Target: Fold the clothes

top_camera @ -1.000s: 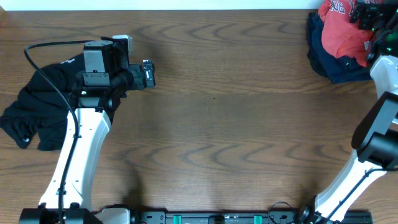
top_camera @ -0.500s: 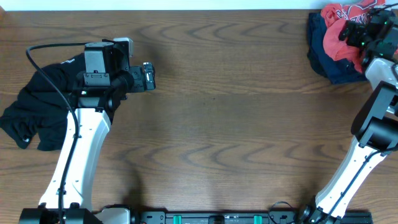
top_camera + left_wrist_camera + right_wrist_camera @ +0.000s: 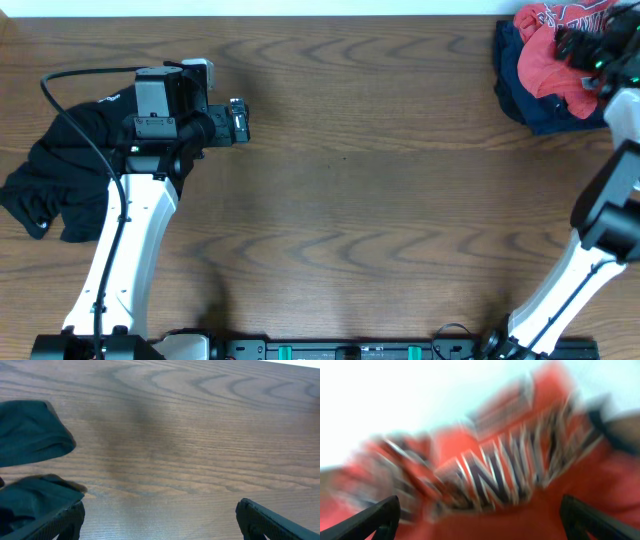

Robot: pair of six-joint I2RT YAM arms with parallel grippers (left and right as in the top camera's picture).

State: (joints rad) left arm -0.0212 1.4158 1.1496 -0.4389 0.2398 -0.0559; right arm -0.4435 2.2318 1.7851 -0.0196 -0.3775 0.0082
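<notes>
A coral-red T-shirt [image 3: 545, 70] with navy-and-white lettering lies crumpled at the far right corner, on top of a dark navy garment [image 3: 530, 112]. My right gripper [image 3: 587, 45] hovers over the shirt. In the right wrist view its jaws are wide open [image 3: 480, 512], and the blurred lettering of the red T-shirt [image 3: 510, 470] fills the space ahead of them. A black garment [image 3: 60, 185] lies bunched at the table's left. My left gripper [image 3: 238, 120] points right, just past it. It is open [image 3: 160, 515] over bare wood, with black garment folds [image 3: 30, 440] at its left finger.
The brown wooden table [image 3: 380, 220] stretches between the two arms. Its far edge [image 3: 320, 14] runs just behind the red shirt. The left arm's black cable [image 3: 75, 110] loops over the black garment.
My right gripper has swung about over the red T-shirt, and the shirt has bunched and shifted under it. The left arm and the black garment have not moved.
</notes>
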